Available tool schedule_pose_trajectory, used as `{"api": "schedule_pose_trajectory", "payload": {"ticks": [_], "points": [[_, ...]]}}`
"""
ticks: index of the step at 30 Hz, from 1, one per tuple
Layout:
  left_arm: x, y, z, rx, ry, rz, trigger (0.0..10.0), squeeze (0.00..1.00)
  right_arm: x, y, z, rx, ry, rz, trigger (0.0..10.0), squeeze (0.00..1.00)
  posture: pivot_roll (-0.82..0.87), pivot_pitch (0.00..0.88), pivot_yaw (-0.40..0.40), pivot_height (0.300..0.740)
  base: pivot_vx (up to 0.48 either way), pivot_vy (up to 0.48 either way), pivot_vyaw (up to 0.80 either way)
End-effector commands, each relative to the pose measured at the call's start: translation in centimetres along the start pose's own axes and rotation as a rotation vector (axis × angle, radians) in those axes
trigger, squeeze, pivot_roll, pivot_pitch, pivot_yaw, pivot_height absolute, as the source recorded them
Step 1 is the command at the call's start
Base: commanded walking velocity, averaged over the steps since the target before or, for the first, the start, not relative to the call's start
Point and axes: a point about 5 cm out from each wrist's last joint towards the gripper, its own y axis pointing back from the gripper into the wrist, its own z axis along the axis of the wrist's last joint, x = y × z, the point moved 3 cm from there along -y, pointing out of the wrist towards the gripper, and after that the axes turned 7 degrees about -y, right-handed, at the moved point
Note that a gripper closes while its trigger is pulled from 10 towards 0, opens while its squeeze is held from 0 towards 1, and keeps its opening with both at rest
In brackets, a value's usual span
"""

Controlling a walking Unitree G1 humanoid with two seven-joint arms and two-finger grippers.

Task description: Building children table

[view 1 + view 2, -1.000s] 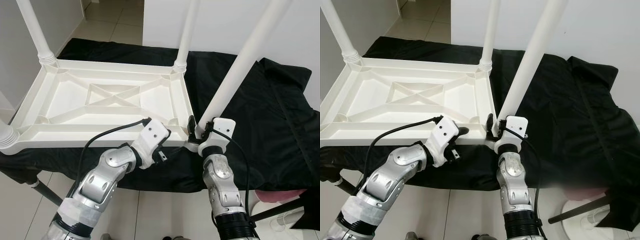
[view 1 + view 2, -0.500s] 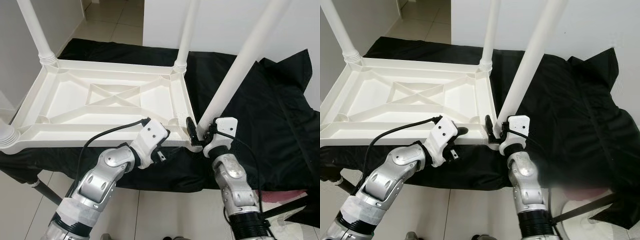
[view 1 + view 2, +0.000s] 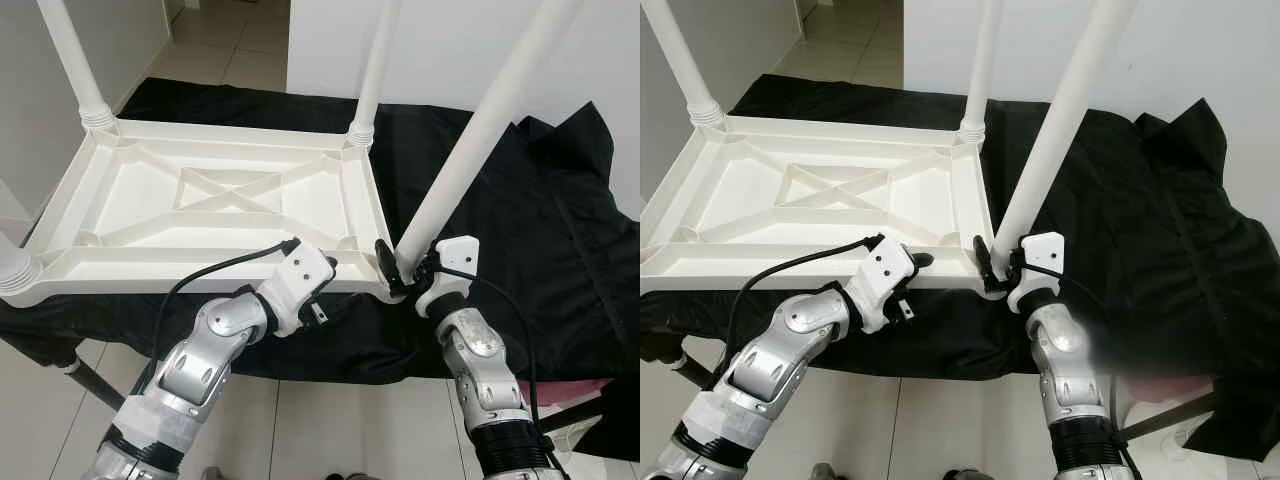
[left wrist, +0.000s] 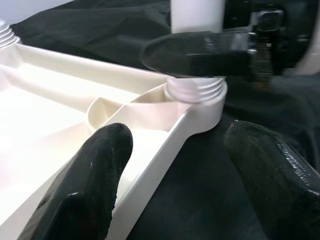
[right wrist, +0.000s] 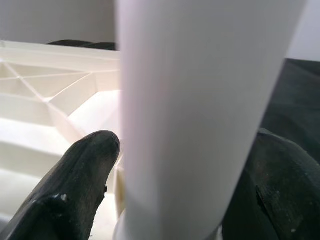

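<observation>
Two grippers work at the near right corner of the upturned white table (image 3: 220,205), which lies on a black cloth (image 3: 540,220). Clamped round the base of the corner leg (image 3: 470,150) is the right gripper (image 3: 400,272). Just beside it, the left gripper (image 4: 175,175) straddles the table's rim, fingers (image 4: 92,185) spread apart.

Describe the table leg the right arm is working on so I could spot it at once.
Start at the white tabletop lying upside down on the black cloth; white legs rise from its corners. The leg stands at the near corner on the robot's right. Like the others, it stands upright, and the right end effector has its black fingers around its base.
</observation>
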Motion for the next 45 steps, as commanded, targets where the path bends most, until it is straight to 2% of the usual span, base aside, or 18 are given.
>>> {"api": "schedule_pose_trajectory", "payload": {"ticks": [1, 3, 8, 11, 12, 14, 15, 17, 19, 25, 31, 38, 39, 40, 41, 45], "points": [[0.8, 0.1, -0.5, 0.024, -0.01, 0.103, 10.0, 0.0, 0.0, 0.3, -0.5, 0.015, 0.004, 0.004, 10.0, 0.0, 0.02, 0.085, -0.068, 0.74, 0.0, 0.0, 0.0], [1.6, 0.2, -0.5, 0.024, -0.011, 0.138, 10.0, 0.0, 0.1, 0.3, -0.9, 0.015, 0.015, 0.003, 10.0, 0.0, 0.02, 0.078, -0.057, 0.74, 0.0, 0.0, 0.0], [2.3, 0.3, 0.1, 0.001, -0.041, 0.167, 10.0, 0.0, 0.2, 0.1, -0.8, 0.005, 0.015, -0.004, 10.0, 0.0, 0.02, 0.079, -0.044, 0.74, 0.0, 0.0, 0.0], [2.2, 0.3, 0.4, -0.013, -0.042, 0.172, 10.0, 0.0, 0.2, 0.0, -0.8, 0.01, 0.008, 0.005, 10.0, 0.0, 0.02, 0.076, -0.045, 0.74, 0.0, 0.0, 0.0], [2.1, 0.3, 0.3, -0.023, -0.016, 0.169, 10.0, 0.0, 0.1, 0.0, -0.8, 0.015, 0.015, 0.016, 10.0, 0.0, 0.01, 0.075, -0.051, 0.74, 0.0, 0.0, 0.0], [2.1, 0.3, 0.3, -0.023, -0.016, 0.169, 10.0, 0.0, 0.1, 0.0, -0.8, 0.015, 0.015, 0.016, 10.0, 0.0, 0.01, 0.075, -0.051, 0.74, 0.0, 0.0, 0.0], [1.9, 0.3, 0.2, -0.037, 0.018, 0.15, 10.0, 0.0, -0.1, -0.1, -0.6, 0.012, -0.004, 0.031, 10.0, 0.0, 0.01, 0.073, -0.055, 0.74, 0.0, 0.0, 0.0], [1.9, 0.3, 0.2, -0.037, 0.018, 0.15, 10.0, 0.0, -0.1, -0.1, -0.6, 0.012, -0.004, 0.031, 10.0, 0.0, 0.01, 0.073, -0.055, 0.74, 0.0, 0.0, 0.0], [1.7, 0.2, 0.3, -0.071, -0.019, 0.121, 10.0, 0.0, -0.5, -0.1, -0.5, 0.02, 0.016, 0.093, 10.0, 0.0, 0.02, 0.071, -0.065, 0.74, 0.0, 0.0, 0.0], [1.9, 0.2, 0.5, -0.097, -0.015, 0.118, 10.0, 0.0, -1.2, -0.6, -0.3, 0.029, 0.064, 0.124, 10.0, 0.0, 0.02, 0.07, -0.064, 0.74, 0.0, 0.0, 0.0], [2.0, 0.4, 0.1, -0.062, -0.022, 0.087, 10.0, 0.0, -0.8, -1.7, -0.3, 0.048, 0.111, 0.208, 10.0, 0.0, 0.01, 0.072, -0.054, 0.74, 0.0, 0.0, 0.0], [2.1, 0.3, 0.1, -0.054, -0.039, 0.075, 10.0, 0.0, -0.1, -2.2, -0.8, 0.079, 0.098, 0.283, 10.0, 0.0, 0.02, 0.073, -0.057, 0.74, 0.0, 0.0, 0.0], [1.9, 0.2, 0.1, -0.052, -0.042, 0.07, 10.0, 0.0, 0.1, -2.2, -1.0, 0.087, 0.101, 0.296, 5.7, 0.0, 0.02, 0.073, -0.059, 0.74, 0.0, 0.0, 0.0], [1.8, 0.2, 0.0, -0.045, -0.045, 0.066, 10.0, 0.0, 0.3, -2.2, -1.3, 0.095, 0.098, 0.311, 3.6, 0.0, 0.03, 0.074, -0.06, 0.74, 0.0, 0.0, 0.0], [1.7, 0.1, -0.1, -0.039, -0.047, 0.066, 10.0, 0.0, 0.4, -2.2, -1.4, 0.101, 0.096, 0.319, 0.0, 0.0, 0.03, 0.074, -0.06, 0.74, 0.0, 0.0, 0.0], [1.6, -0.1, -0.1, -0.029, -0.077, 0.057, 10.0, 0.0, 0.2, -2.0, -1.8, 0.113, 0.094, 0.317, 0.0, 0.0, 0.03, 0.073, -0.07, 0.74, 0.0, 0.0, 0.0]]}}
